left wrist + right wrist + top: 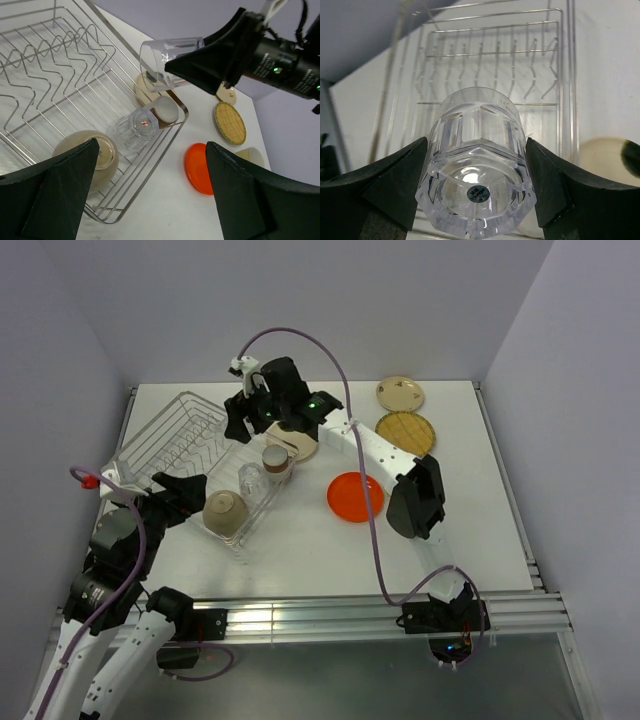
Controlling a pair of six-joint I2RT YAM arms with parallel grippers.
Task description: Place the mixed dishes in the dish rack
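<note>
Black left gripper (152,150): jaws spread wide with nothing between them. It hovers high over the near end of the rack, above the upturned bowl.
Dish rack (170,440): silver wire, on the left of the table. All the dishes in it sit along its right-hand side.
Upturned bowl (224,511): pale, foot up, in the rack's near corner.
Racked glass (250,478): clear, mouth down, between the bowl and the small cup.
Small cup (277,460): in the rack just beyond that glass, beside a cream plate (144,86) at the far corner.
Right gripper (476,145): jaws closed on the held glass (162,60), one finger against each side wall.
Held glass, position: in the air above the rack's far right corner, tipped over, base towards the wrist and mouth towards the wires.
Step in hand: probably setting this second glass into the rack.
Next move: likely to turn the glass mouth down and lower it onto free wires near the racked glass without knocking the cup. The jaws should part only once it rests there. The left arm would do well to keep clear.
Orange plate (355,496): flat on the table just right of the rack, not yet loaded.
Woven plate (405,430): tan, on the table further right.
Patterned plate (401,393): cream, just behind the woven one. Both are still to load.
</note>
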